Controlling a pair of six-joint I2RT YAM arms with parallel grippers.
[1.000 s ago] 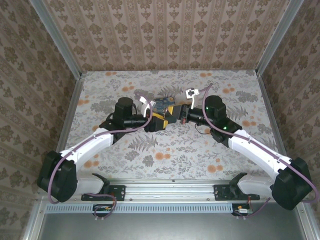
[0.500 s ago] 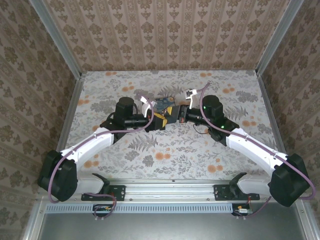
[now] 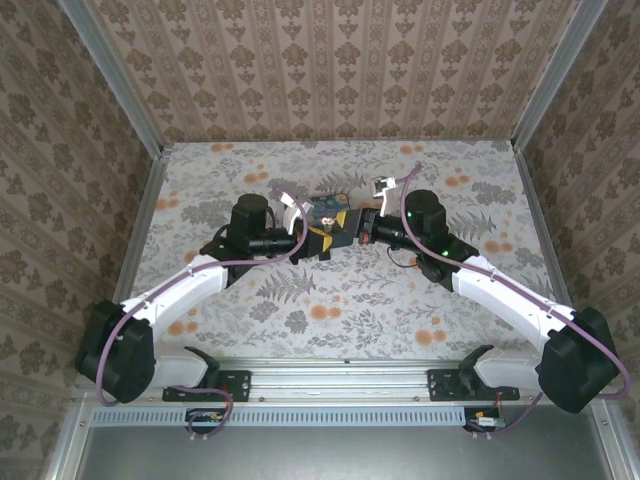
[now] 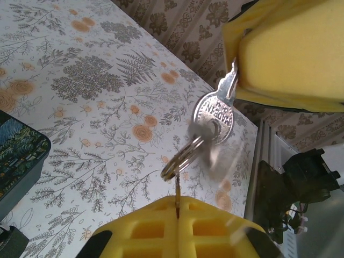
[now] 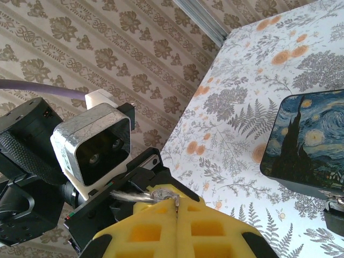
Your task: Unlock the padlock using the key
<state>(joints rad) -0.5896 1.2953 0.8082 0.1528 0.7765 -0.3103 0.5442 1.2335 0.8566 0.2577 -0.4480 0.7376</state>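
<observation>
The silvery key (image 4: pixel 214 114) hangs in the air with its blade tucked into my right gripper's yellow pads (image 4: pixel 290 54). A key ring (image 4: pixel 180 158) links its head to a thin metal piece pinched in my left gripper (image 4: pixel 177 200), which is shut. My right gripper (image 5: pixel 176 203) is shut on metal too, and the blurred ring (image 5: pixel 153 196) lies just beyond its tips. From above, the left gripper (image 3: pixel 322 240) and the right gripper (image 3: pixel 352 232) meet tip to tip beside the starry box (image 3: pixel 328 208). A dark piece (image 5: pixel 334 215) at the box's edge may be the padlock; I cannot tell.
The dark blue starry box (image 5: pixel 309 140) lies on the flowered table (image 3: pixel 330 300) just behind the grippers. The left arm's wrist camera (image 5: pixel 91 148) sits close in front of the right gripper. Patterned walls (image 3: pixel 330 70) close in the back and sides.
My left gripper's jaws have closed onto the metal piece on the ring. The right arm has edged left, bringing the two grippers closer together.
</observation>
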